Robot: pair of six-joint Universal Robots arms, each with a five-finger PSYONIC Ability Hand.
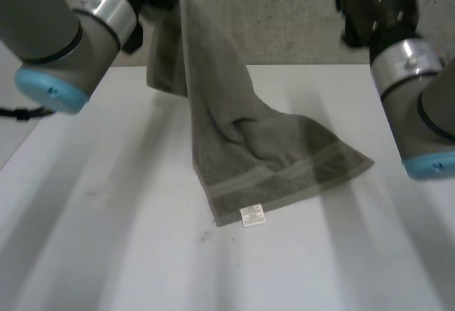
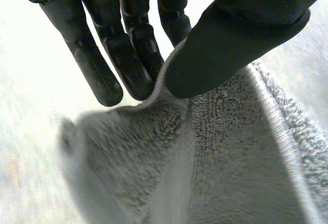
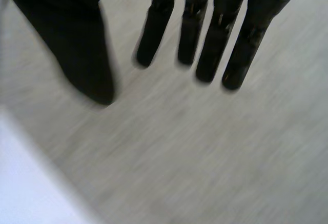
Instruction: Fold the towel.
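Pinching the grey towel (image 1: pixel 263 147) at its top edge between thumb and fingers, the left hand (image 2: pixel 230 44) held it up above the white table (image 1: pixel 106 240) — the bottom end, the one with the little white label (image 1: pixel 252 215), lay spread on it. The right hand (image 3: pixel 192 24) was up and well clear of it — fingers straight, gripping nothing.

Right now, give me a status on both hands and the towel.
Left hand pinching towel edge, up high. Right hand open, empty. Towel's lower end with label resting on table. Nothing in the way.
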